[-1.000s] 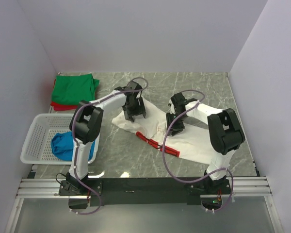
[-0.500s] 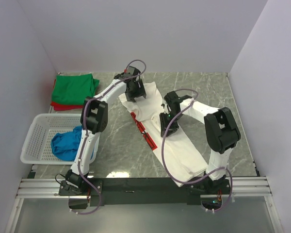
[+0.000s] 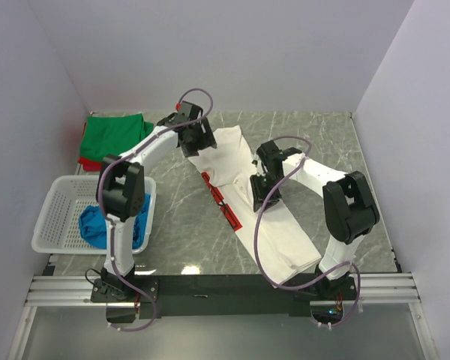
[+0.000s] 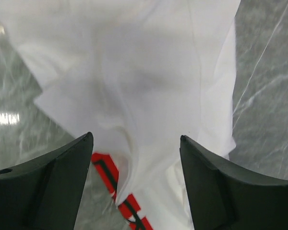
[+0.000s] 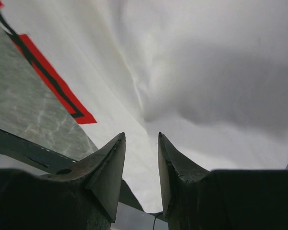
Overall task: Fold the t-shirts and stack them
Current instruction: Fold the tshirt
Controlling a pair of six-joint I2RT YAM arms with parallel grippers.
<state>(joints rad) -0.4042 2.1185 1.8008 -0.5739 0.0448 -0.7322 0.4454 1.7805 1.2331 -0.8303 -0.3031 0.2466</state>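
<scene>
White t-shirt with red print lies in a long band slanting from far left to near right on the marble table, with the left gripper spread wide and empty over its far end and the right gripper at mid-length, nearly closed, its hold on the cloth impossible to tell.

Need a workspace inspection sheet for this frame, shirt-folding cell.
Surface: grey marble table, faint glare near front.
Job's things: white t-shirt lying in a long diagonal strip, red print along its left edge; green t-shirt folded on red t-shirt, far left; blue t-shirt bunched in basket.
Clutter: white basket, left edge; nothing else seen.
Grippers: left gripper open over white t-shirt; right gripper fingers nearly together, grip unclear.
Cables: purple cables looped along both arms.
Surroundings: plain white walls.
</scene>
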